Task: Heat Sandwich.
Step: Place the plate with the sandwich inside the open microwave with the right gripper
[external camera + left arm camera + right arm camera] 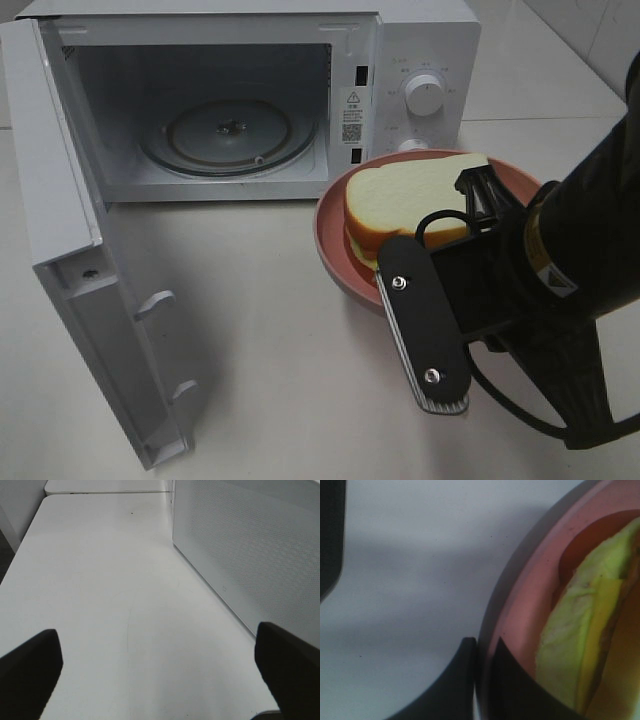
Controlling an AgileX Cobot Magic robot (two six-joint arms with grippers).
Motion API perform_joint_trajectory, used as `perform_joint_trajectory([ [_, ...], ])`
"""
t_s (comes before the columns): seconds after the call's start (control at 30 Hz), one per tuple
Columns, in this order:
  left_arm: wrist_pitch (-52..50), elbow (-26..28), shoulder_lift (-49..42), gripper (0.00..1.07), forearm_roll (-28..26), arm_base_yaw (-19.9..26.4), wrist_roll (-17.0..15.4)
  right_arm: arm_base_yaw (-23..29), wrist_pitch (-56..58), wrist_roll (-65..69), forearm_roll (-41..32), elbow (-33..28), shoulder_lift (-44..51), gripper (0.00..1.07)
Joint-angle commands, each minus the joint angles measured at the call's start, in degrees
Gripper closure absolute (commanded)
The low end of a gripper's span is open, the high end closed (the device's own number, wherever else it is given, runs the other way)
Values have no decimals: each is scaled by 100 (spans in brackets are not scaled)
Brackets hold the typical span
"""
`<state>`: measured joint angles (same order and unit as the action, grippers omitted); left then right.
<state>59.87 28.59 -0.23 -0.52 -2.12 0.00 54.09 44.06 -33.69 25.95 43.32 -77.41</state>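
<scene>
Sandwich (410,200) on the pink plate (330,240), top slice of bread up, with yellow and green filling showing at the edge. Sat just in front of the microwave (420,40), before its knobs (425,95) and to the right of the open cavity rather than in line with it. Hid part of the lower knob behind the plate's far rim in the high view. Could not tell whether the plate rested on the table (270,330) or hung just above it.

Right gripper (484,680): clenched on the plate's rim, one finger inside and one outside, close to the filling.

Door (70,250): swung wide to the left, jutting out over the table on that side. Glass turntable (230,135) in the cavity floor.

Left gripper (160,680): released, fingers spread wide over the table, holding nothing, near a white dotted panel (250,545).
</scene>
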Motion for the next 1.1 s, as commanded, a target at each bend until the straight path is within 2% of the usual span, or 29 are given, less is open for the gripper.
perform_joint_trajectory([
  [0.03, -40, -17, -166, 5, -17, 11, -29, 29, -304, -539, 149, -6, 63, 103],
  [0.33, -40, -17, -166, 5, -17, 11, -29, 29, -894, -733, 6, 0, 63, 103],
  [0.6, -40, -17, -166, 5, -17, 11, -29, -80, -1003, -1415, -126, 0, 63, 103],
  [1.1, -40, -17, -166, 5, -17, 11, -29, -814, -1805, -3209, -1008, 11, -275, 103],
])
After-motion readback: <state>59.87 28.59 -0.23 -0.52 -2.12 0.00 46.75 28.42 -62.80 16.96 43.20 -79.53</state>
